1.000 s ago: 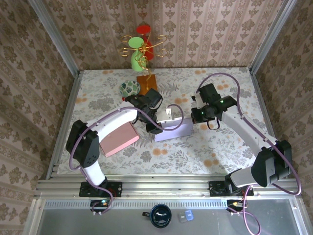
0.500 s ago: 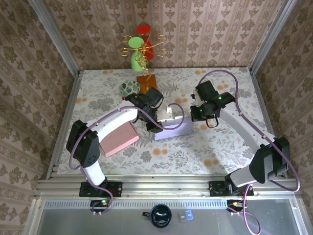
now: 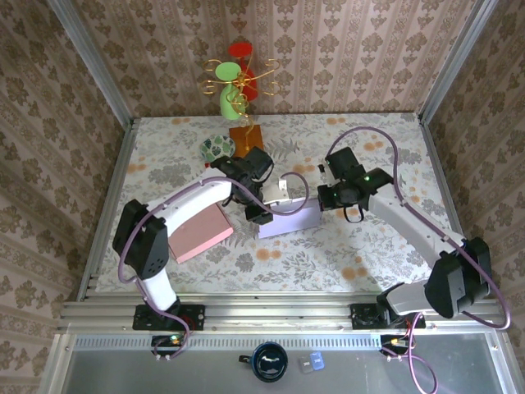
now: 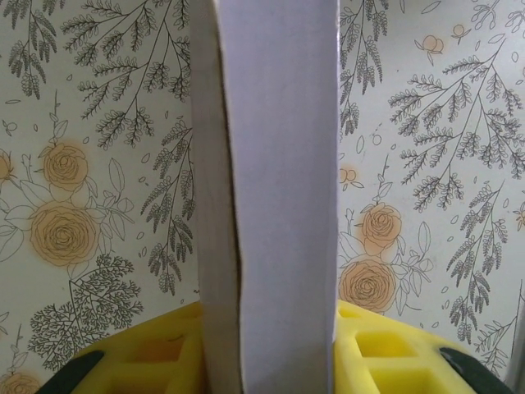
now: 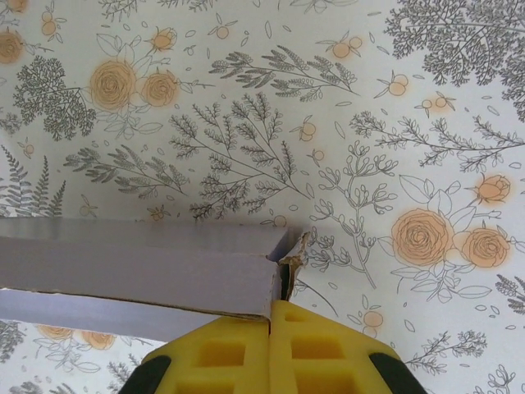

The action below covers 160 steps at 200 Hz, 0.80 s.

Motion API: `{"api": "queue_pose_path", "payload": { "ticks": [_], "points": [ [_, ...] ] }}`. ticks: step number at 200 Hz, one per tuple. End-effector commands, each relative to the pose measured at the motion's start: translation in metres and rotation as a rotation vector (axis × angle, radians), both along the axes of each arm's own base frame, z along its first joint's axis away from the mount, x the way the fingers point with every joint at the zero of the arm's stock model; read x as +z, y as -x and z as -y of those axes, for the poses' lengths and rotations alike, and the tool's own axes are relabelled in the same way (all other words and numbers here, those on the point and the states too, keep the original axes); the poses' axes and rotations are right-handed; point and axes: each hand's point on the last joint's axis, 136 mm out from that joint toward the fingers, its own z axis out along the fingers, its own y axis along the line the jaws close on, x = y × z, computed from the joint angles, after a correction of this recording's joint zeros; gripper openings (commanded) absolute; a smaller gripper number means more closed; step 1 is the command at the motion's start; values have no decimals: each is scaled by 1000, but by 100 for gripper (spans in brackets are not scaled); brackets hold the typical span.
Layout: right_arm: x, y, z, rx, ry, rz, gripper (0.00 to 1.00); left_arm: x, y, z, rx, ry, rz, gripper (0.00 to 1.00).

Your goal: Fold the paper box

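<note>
Lavender paper box (image 3: 291, 222) lay on the floral bench (image 3: 369, 246), its long axis running straight between the two pincers. Left pincer (image 3: 260, 213) sat at one end, yellow pads (image 4: 385, 361) pinching an upright box panel that ran straight ahead of it. Right pincer (image 5: 271, 349) was nearly closed, tips pinching the thin box wall at the opposite corner, with the box stretching off to its left. Both arms had a hold. Box contents: could not tell. Patterned bowl (image 3: 217, 148) stood beyond the left pincer, contents unclear.
</note>
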Motion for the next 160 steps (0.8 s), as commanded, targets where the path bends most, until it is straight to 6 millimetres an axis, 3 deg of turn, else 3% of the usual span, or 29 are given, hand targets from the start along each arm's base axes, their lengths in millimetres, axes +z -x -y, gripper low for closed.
{"api": "queue_pose_path", "payload": {
  "ticks": [1,51,160],
  "points": [
    [-4,6,3,9,46,30,0,9,-15,2,88,37,2,27],
    [2,5,0,-16,68,80,0,18,-18,-4,163,79,43,43],
    [0,15,-9,-98,57,129,0,16,-14,-10,236,103,90,53]
  ]
}}
